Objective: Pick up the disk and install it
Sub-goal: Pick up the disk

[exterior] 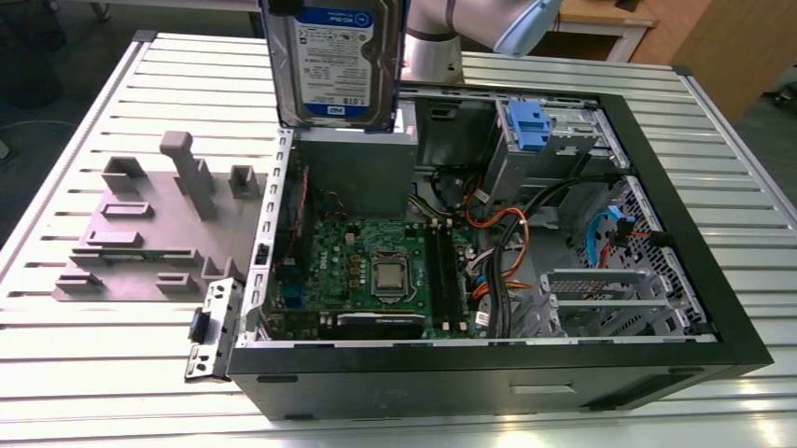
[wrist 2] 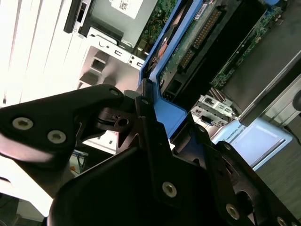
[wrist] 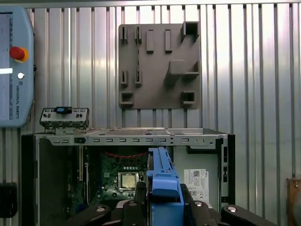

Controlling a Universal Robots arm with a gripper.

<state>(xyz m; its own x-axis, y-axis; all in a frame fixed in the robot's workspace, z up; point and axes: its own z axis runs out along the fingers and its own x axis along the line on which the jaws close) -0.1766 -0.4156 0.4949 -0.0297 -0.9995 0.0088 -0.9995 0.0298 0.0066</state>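
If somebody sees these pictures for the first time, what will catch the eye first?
The disk, held upright by the hand, hangs above the open computer case in the exterior view. On the exterior view's left, a grey holder plate lies on the slatted table.

Arm [exterior: 430, 42]: single, pale grey, at the far edge of the exterior view. Pincer [wrist: 163, 195]: black, pointing downward, two fingers [wrist: 140, 193] clamped on opposite sides of the disk [wrist: 162, 172], held edge-up.
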